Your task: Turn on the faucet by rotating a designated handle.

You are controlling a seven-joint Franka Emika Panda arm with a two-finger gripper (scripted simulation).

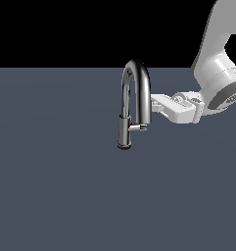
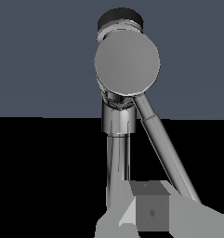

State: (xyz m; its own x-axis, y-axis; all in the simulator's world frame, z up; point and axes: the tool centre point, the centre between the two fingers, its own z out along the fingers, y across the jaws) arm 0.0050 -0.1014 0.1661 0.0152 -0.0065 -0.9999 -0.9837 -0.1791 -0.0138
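A: Exterior view, bench (image 1: 51, 196): faucet (image 1: 134, 104) stands well short of the far edge, about midway along it. Wide bare surface toward the near edge and toward both side edges. Only the arm (image 1: 218, 73) crowds it, on the exterior view's right.

B: Handle?

A: Handle (image 1: 138, 128) is the short rod low on the base, pointing toward the exterior view's right, under the spout's hanging end. Gripper (image 1: 156, 104) sits higher than it, level with the descending spout tube, and its tip meets or nearly meets that tube. Contact not resolvable.

B: Jaw state?

A: Cannot tell. Exterior view shows the fingers side-on as one white block; wrist view shows one grey finger (image 2: 150, 211) close to the chrome tubes, with no gap visible.

B: Arm pose?

A: Arm comes down from the far right corner, wrist bent so the hand lies roughly level, pointing across the bench at the faucet. Wrist view looks along the faucet (image 2: 127, 65); handle not identifiable there.
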